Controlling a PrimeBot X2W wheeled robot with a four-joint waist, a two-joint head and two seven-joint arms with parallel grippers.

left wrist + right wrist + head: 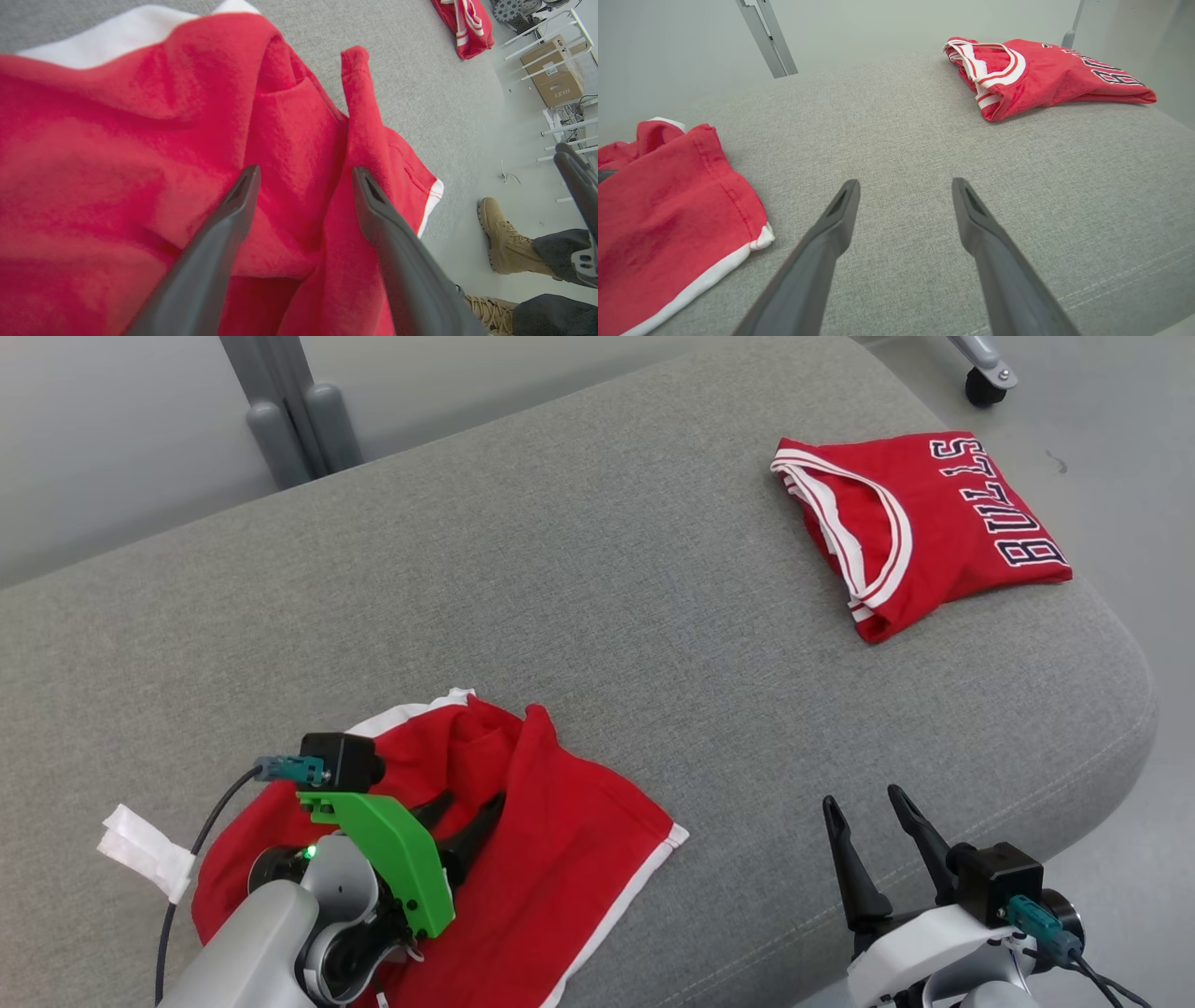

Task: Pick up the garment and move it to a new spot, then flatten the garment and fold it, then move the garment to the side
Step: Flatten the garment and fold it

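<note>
The garment (560, 859), red with white trim, lies crumpled at the near left of a grey cushion (607, 616). My left gripper (471, 798) hovers just over its rumpled middle, fingers spread apart with nothing between them. In the left wrist view the garment (117, 163) spreads under the open left gripper (306, 171), a raised fold running between the two tips. My right gripper (862, 797) stands open above bare cushion near the front right edge, apart from the garment. In the right wrist view the right gripper (906, 183) points over grey fabric, with the garment (668, 219) at the left.
A folded red jersey (934, 523) with dark lettering rests at the cushion's far right corner. The cushion's rounded edge (1120, 709) drops to the floor on the right. A person's tan boots (502, 238) stand on the floor beside it. A grey post (289, 411) rises behind.
</note>
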